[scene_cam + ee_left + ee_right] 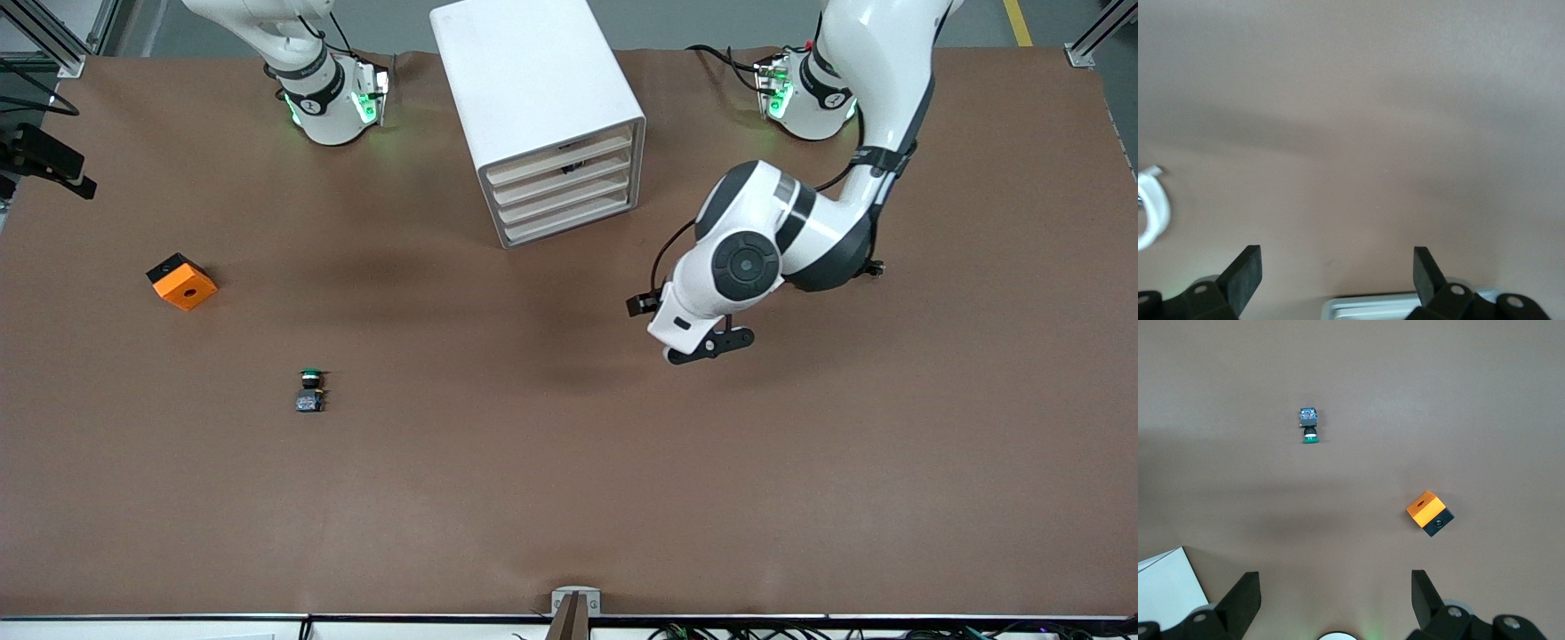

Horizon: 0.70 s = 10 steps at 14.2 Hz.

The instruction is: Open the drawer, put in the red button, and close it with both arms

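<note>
Beige-fronted drawers, four alike, stacked in a white cabinet between the two arm bases, farther from the front camera than anything else on the table. All shut or nearly so, no clear handle to catch; only a small dark mark on the second front from the top. Likely trouble: slipping off a smooth front, or dragging the whole cabinet instead of sliding one tray out, unless braced by the other arm. Cannot tell which drawer is meant.

Red button: nowhere in any view. Main hazard, then: grabbing the green switch, its look-alike, lying on its side well nearer the camera toward the right arm's end. Also the orange cube, near that switch, a further wrong pick.

Left gripper over bare table near the cabinet, toward the left arm's end; jaws released, wide apart, holding nothing. Right gripper up over the right arm's end, above switch and cube; jaws likewise spread and empty.
</note>
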Motion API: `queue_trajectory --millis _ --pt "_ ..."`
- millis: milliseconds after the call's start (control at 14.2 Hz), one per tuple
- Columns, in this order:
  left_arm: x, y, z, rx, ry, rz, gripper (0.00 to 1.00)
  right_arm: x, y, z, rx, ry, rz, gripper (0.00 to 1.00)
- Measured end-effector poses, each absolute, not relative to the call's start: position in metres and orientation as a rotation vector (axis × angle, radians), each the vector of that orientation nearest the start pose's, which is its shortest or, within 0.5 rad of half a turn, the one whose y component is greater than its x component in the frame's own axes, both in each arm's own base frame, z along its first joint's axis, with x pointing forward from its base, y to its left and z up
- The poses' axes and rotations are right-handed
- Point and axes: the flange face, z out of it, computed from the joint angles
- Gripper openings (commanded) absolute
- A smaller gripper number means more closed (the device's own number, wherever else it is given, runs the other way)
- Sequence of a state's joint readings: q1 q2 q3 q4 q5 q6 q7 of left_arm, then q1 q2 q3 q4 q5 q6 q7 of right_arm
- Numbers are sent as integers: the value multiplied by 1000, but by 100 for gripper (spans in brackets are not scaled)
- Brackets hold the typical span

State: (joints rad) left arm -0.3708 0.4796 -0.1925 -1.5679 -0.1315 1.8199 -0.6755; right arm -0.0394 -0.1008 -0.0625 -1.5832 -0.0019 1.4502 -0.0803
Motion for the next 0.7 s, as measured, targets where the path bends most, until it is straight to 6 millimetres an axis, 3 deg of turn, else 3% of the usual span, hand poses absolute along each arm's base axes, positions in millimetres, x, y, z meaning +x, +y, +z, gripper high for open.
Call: queue_trajectory --millis 141,282,493,704 --pt "565 -317 376 -3139 -95 539 100 507 -54 662 -3134 32 49 100" --pt "568 -273 408 -3140 74 598 100 507 -54 662 -3134 31 47 100" --pt "570 -188 462 -3159 284 659 100 508 -54 662 -3135 28 45 100" --pt "559 -111 499 -3196 413 638 100 508 -53 662 -3135 27 44 100"
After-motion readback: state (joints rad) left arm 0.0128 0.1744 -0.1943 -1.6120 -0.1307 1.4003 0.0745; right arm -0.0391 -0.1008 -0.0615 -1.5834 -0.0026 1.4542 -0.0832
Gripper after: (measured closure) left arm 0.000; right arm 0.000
